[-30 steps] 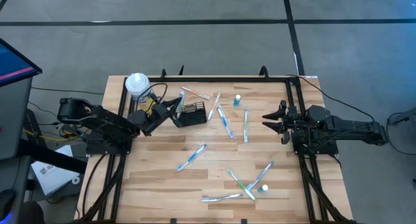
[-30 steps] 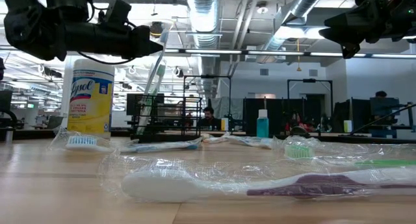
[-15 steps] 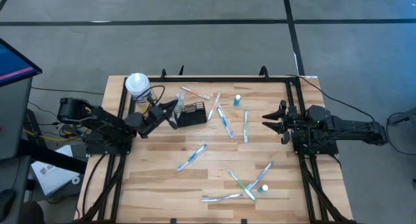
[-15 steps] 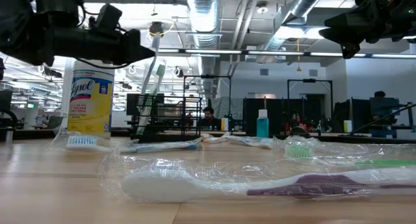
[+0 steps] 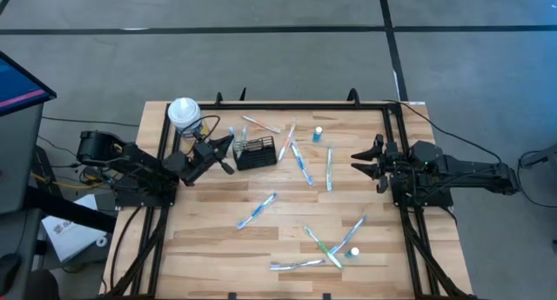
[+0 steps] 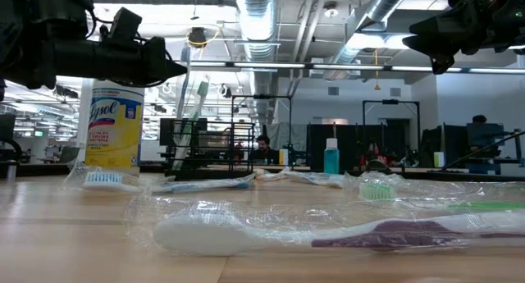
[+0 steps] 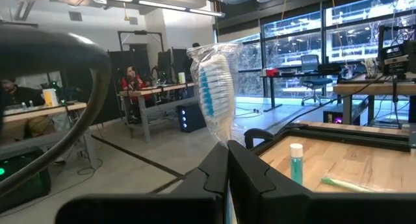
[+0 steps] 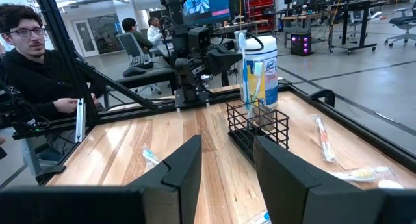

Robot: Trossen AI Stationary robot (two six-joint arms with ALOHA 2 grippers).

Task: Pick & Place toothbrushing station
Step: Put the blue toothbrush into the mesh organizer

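Small black wire-mesh rectangular caddy (image 5: 257, 152) standing near the far left corner of the light wooden bench (image 5: 218, 239), beside a yellow canister with white lid (image 5: 183, 114). Left end effector (image 5: 228, 150) just beside the caddy, clenched on a plastic-wrapped blue-bristled toothbrush (image 7: 214, 97). Right end effector (image 5: 359, 164) released, hovering at the right edge.

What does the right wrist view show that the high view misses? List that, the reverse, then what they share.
Right wrist only: a person in a dark top beyond the table edge, and brushes standing upright. High only: the whole right arm, waiting at the table's right edge, and a crossed cluster of wrapped toothbrushes. Both: the black wire caddy, the yellow canister behind it, and the left gripper beside the caddy, shut on a wrapped toothbrush.
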